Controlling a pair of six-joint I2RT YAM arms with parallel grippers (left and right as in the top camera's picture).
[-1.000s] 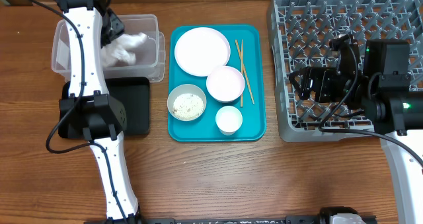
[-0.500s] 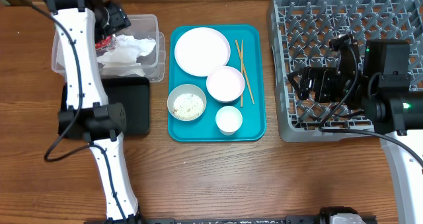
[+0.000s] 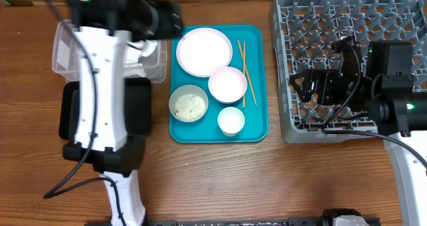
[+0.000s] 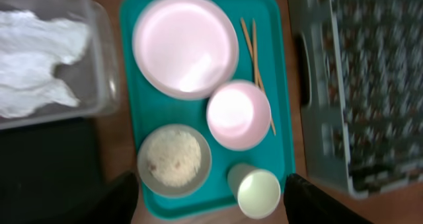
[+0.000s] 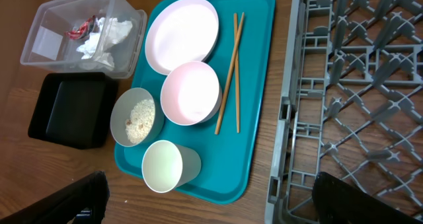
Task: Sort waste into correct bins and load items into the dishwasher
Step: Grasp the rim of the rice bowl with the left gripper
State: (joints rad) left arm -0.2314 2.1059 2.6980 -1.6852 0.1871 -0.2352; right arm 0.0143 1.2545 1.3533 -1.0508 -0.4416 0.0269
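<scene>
Left arm's swung off the clear tub [image 5: 39,49] and now hangs over the teal tray [image 3: 257,86], left claw [image 4: 211,191] spread wide, empty. Right claw [image 5: 218,197], also wide and empty, hasn't budged over the grey rack [image 3: 320,26].

Napkins [image 4: 33,59] and red wrapper [image 5: 80,30] are binned. Still on the teal tray: rice bowl [image 3: 189,105], plate [image 3: 203,51], other bowl [image 3: 227,84], cup [image 3: 231,121], chopsticks [image 3: 245,69]. Black tray [image 5: 69,112] looks bare.

Dishes sit crowded and the chopsticks hug the right lip, but there's plenty of open surface [image 3: 267,179] in front.

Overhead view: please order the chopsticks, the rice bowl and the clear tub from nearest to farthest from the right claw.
From the right claw:
1. Chopsticks, right side of teal tray.
2. Rice bowl, tray's lower left.
3. Clear tub, far left.
</scene>
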